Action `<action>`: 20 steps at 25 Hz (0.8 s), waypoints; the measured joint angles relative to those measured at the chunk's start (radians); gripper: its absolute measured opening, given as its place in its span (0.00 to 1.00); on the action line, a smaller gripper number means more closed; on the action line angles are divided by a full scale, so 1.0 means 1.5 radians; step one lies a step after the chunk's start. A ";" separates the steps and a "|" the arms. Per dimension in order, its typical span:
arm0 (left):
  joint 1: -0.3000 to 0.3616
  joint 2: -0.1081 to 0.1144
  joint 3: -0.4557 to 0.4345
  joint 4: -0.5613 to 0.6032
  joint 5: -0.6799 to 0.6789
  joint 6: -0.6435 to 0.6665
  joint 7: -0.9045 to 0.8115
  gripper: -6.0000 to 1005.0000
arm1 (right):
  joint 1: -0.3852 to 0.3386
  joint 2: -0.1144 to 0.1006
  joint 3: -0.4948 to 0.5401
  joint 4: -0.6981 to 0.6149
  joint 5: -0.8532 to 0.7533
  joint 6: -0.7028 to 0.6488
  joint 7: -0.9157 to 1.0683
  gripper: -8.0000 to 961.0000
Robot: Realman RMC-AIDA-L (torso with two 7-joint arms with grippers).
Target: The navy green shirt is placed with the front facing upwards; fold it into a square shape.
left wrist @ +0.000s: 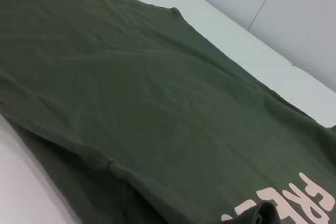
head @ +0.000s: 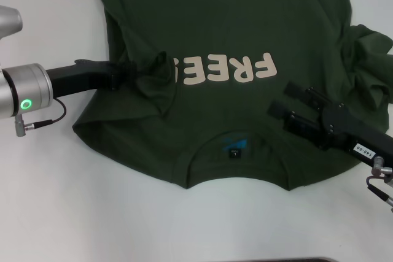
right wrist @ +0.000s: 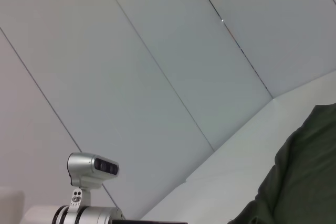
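Olive-green cotton, head view: the navy green shirt [head: 227,29] lies front up on the white table [head: 73,200], collar toward you, cream "FREE!" lettering [head: 224,69] across the chest. Your left gripper [head: 136,72] comes in from the left and is closing on a bunched-up sleeve [head: 156,75], already dragged inward over part of the lettering. Your right gripper [head: 284,107] hovers over the right shoulder area, fingers look spread and holding nothing. Right sleeve [head: 368,59] is crumpled at the edge.

Left wrist view: only the shirt body and a bit of lettering show, smooth with soft creases, table edge beyond. Own fingers not visible here.

Right wrist view: mostly wall panels, a corner of the shirt, a silver camera head [right wrist: 93,169].

Handling call: fabric looks light, limp, will sag and wrinkle, not slippery. Pinch at seams or hems, sleeve edge or shoulder, not mid-panel.
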 joint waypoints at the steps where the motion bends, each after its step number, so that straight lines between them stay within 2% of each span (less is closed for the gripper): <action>1: 0.000 0.000 0.001 0.000 0.000 0.000 0.000 0.26 | 0.000 0.000 0.000 0.000 0.000 0.000 0.000 0.95; 5: -0.001 -0.002 0.003 0.000 0.000 0.000 0.000 0.18 | -0.001 0.000 0.000 0.000 0.000 0.000 0.000 0.95; 13: -0.001 -0.004 0.001 0.002 -0.001 0.000 -0.001 0.12 | -0.001 0.000 0.000 0.000 -0.001 0.000 0.000 0.95; 18: 0.001 -0.004 0.004 0.002 0.000 0.000 -0.001 0.20 | -0.002 0.000 0.000 0.000 -0.001 0.000 0.000 0.95; 20: 0.001 -0.004 0.004 0.002 0.000 0.000 -0.001 0.28 | 0.000 0.000 0.000 0.000 -0.002 0.000 0.000 0.95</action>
